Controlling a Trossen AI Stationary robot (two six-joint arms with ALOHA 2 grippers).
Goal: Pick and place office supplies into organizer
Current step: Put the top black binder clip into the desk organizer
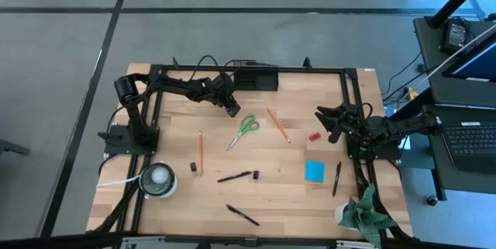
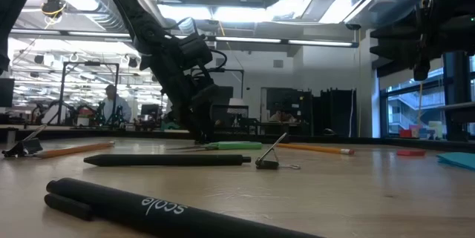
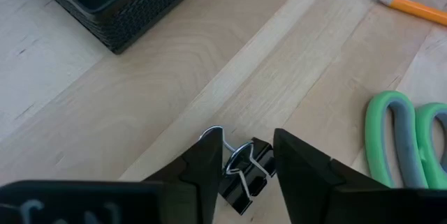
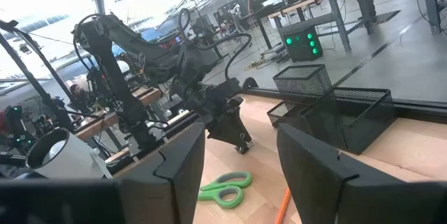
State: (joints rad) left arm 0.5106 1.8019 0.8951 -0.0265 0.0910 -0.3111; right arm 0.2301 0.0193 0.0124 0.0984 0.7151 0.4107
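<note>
My left gripper (image 1: 232, 110) (image 3: 244, 165) reaches in from the left, between the black mesh organizer (image 1: 256, 78) (image 3: 112, 1) and the green-handled scissors (image 1: 246, 129) (image 3: 408, 137). It is closing on a small black binder clip (image 3: 246, 181). My right gripper (image 1: 324, 119) (image 4: 241, 158) waits open and raised near the table's right side, above the red piece (image 1: 315, 136). Flat on the wood lie two pencils (image 1: 200, 153) (image 1: 279, 125), a blue note pad (image 1: 315, 171), three black pens (image 1: 235, 177) (image 1: 242, 215) (image 1: 337, 178) and two more clips (image 1: 194, 167) (image 1: 256, 174). My left gripper has the binder clip's black body (image 3: 253, 183) between its two fingers, one finger on each side. The fingers slant down from the table's left and far side. The clip's wire handles (image 3: 225, 151) stick out ahead of the fingertips. Whether the clip is clear of the wood does not show.
A white round roll (image 1: 159, 178) stands at the near left corner and a green cloth (image 1: 364, 210) lies at the near right corner. A black metal frame (image 1: 353, 94) runs along the table's edges. In the low view a pen (image 2: 167, 160) and a clip (image 2: 271, 158) lie close by.
</note>
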